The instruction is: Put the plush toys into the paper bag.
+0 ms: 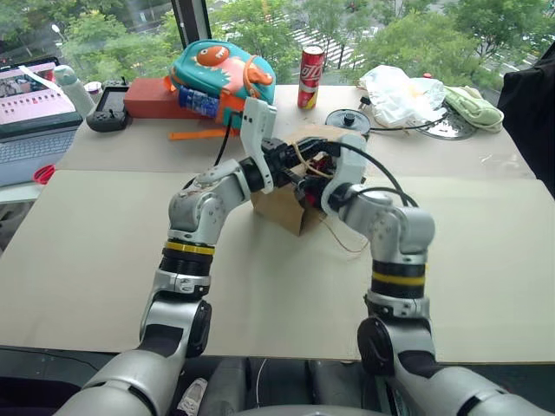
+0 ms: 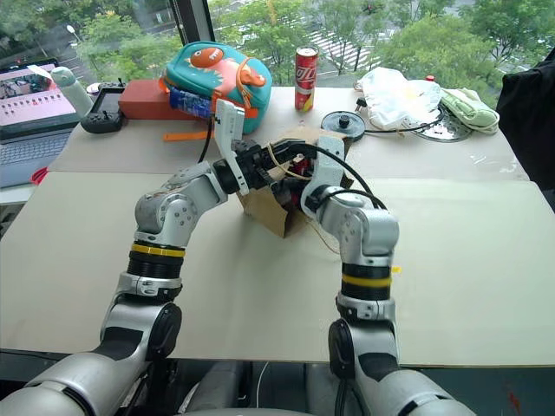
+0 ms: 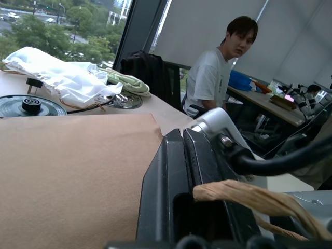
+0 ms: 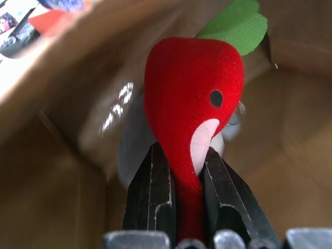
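- The red plush toy (image 4: 193,104) sits inside the paper bag (image 1: 282,208), pinched between the right gripper (image 4: 179,171)'s jaws.
- The left gripper (image 3: 181,171), jaws pressed together, clamps the bag's cord handle (image 3: 244,197) at the mouth.
- The fish backpack (image 1: 221,74) stands behind the bag.

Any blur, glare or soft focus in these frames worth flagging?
Right wrist view: bag walls smeared and soft, red plush toy fairly sharp between the right pincer fingers. Left wrist view: near fingers and cord handle soft, bright window behind. Eye views: even daylight, no harsh glare.
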You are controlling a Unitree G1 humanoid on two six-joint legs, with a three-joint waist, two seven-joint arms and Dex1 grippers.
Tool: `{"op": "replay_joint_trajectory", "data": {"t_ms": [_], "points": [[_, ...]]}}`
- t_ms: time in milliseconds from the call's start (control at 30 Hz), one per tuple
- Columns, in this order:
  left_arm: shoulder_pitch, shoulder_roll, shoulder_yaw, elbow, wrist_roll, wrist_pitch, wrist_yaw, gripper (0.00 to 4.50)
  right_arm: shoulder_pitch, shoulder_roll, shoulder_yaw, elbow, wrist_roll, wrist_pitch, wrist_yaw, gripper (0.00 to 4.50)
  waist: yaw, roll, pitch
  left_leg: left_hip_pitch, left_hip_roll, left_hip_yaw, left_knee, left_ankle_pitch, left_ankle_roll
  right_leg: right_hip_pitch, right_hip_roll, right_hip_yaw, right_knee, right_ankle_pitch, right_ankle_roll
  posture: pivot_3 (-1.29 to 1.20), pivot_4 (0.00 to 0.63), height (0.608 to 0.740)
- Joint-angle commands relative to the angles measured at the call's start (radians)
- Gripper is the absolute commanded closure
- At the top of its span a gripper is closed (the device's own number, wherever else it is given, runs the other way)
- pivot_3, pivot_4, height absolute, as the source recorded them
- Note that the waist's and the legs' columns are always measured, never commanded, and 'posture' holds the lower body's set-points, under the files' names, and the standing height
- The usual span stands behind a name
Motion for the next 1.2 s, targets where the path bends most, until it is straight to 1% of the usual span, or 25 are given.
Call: {"op": "replay_joint_trajectory", "data": {"t_ms": [33, 67, 133, 233, 300, 367, 500, 733, 867, 967, 1100, 1200], "points": [[-0.011, -0.005, -0.006, -0.046, -0.016, 0.001, -0.011, 4.5, -0.046, -0.006, -0.01, 0.045, 0.002, -0.091, -0.009, 2.72, 0.001, 0.0, 0.0, 0.0, 0.0, 0.0, 0.0, 0.0, 0.0, 0.0, 0.0, 0.0, 0.0, 0.0, 0.0, 0.0, 0.15, 0.739], [-0.01, -0.004, -0.006, -0.048, -0.017, 0.002, -0.01, 4.5, -0.047, -0.004, -0.011, 0.048, 0.005, -0.103, -0.013, 2.33, 0.002, 0.0, 0.0, 0.0, 0.0, 0.0, 0.0, 0.0, 0.0, 0.0, 0.0, 0.0, 0.0, 0.0, 0.0, 0.0, 0.15, 0.739], [-0.01, -0.003, -0.004, -0.051, -0.018, 0.003, -0.008, 4.5, -0.047, -0.003, -0.011, 0.05, 0.008, -0.119, -0.019, 1.75, 0.002, 0.0, 0.0, -0.001, 0.0, -0.001, 0.0, 0.0, 0.0, 0.0, 0.0, 0.0, 0.0, 0.0, 0.0, 0.0, 0.15, 0.739], [-0.007, -0.002, -0.003, -0.055, -0.018, 0.006, -0.007, 4.5, -0.042, -0.004, -0.007, 0.04, 0.014, -0.124, -0.025, 0.62, 0.002, 0.0, 0.0, -0.002, 0.0, -0.001, 0.0, 0.0, 0.0, 0.0, -0.001, -0.001, 0.001, 0.0, 0.0, 0.0, 0.15, 0.739], [-0.006, -0.002, -0.003, -0.058, -0.017, 0.007, -0.006, 4.5, -0.04, -0.009, 0.0, 0.029, 0.017, -0.116, -0.022, 0.08, 0.002, 0.0, 0.0, -0.002, 0.0, -0.001, 0.0, 0.0, 0.0, 0.0, -0.001, -0.001, 0.001, 0.0, 0.0, 0.0, 0.15, 0.739], [-0.005, -0.002, -0.001, -0.06, -0.016, 0.007, -0.005, 4.5, -0.024, -0.027, 0.004, -0.026, 0.031, -0.074, -0.009, 0.08, 0.002, 0.0, 0.0, -0.002, 0.0, -0.001, 0.0, 0.0, 0.0, 0.0, -0.001, -0.001, 0.001, 0.0, 0.0, 0.0, 0.15, 0.739], [-0.004, -0.001, 0.003, -0.059, -0.015, 0.004, -0.002, 4.5, 0.059, -0.116, -0.013, -0.238, 0.082, 0.062, 0.028, 0.08, 0.007, 0.0, 0.0, -0.003, 0.0, -0.002, 0.0, 0.0, 0.0, 0.0, -0.001, -0.002, 0.001, 0.0, 0.0, 0.0, 0.15, 0.739], [0.0, -0.005, 0.006, -0.06, -0.016, 0.002, 0.002, 4.5, 0.17, -0.246, -0.067, -0.486, 0.167, 0.227, 0.068, 0.08, 0.005, 0.0, 0.0, -0.004, -0.001, -0.002, 0.0, 0.0, 0.0, 0.0, -0.001, -0.002, 0.0, 0.0, 0.0, 0.0, 0.15, 0.739], [0.005, -0.001, 0.007, -0.064, -0.019, 0.008, 0.001, 4.5, 0.279, -0.321, -0.09, -0.615, 0.195, 0.29, 0.095, 0.08, 0.004, 0.0, 0.0, -0.003, 0.0, -0.001, 0.001, 0.0, 0.0, 0.0, 0.0, -0.001, -0.001, 0.0, 0.0, 0.0, 0.15, 0.739], [0.008, -0.001, 0.007, -0.069, -0.024, 0.011, 0.003, 4.5, 0.342, -0.338, -0.105, -0.677, 0.218, 0.309, 0.117, 0.08, 0.003, 0.0, 0.0, -0.003, 0.0, -0.001, 0.001, 0.0, 0.0, 0.0, 0.0, 0.0, -0.002, 0.0, 0.0, 0.0, 0.15, 0.739], [0.014, 0.0, 0.006, -0.073, -0.028, 0.013, 0.004, 4.5, 0.39, -0.342, -0.119, -0.703, 0.221, 0.328, 0.113, 0.08, 0.002, 0.0, 0.0, -0.003, 0.0, 0.0, 0.001, 0.0, 0.0, 0.0, 0.0, 0.0, -0.002, 0.0, 0.0, 0.0, 0.15, 0.739], [0.014, 0.006, 0.005, -0.069, -0.027, 0.011, 0.0, 4.5, 0.438, -0.235, -0.185, -0.767, 0.25, 0.392, 0.084, 0.08, 0.004, 0.0, 0.0, -0.003, 0.0, -0.001, 0.002, 0.0, 0.0, 0.0, 0.0, 0.0, -0.002, 0.0, 0.0, 0.0, 0.15, 0.739]]}}
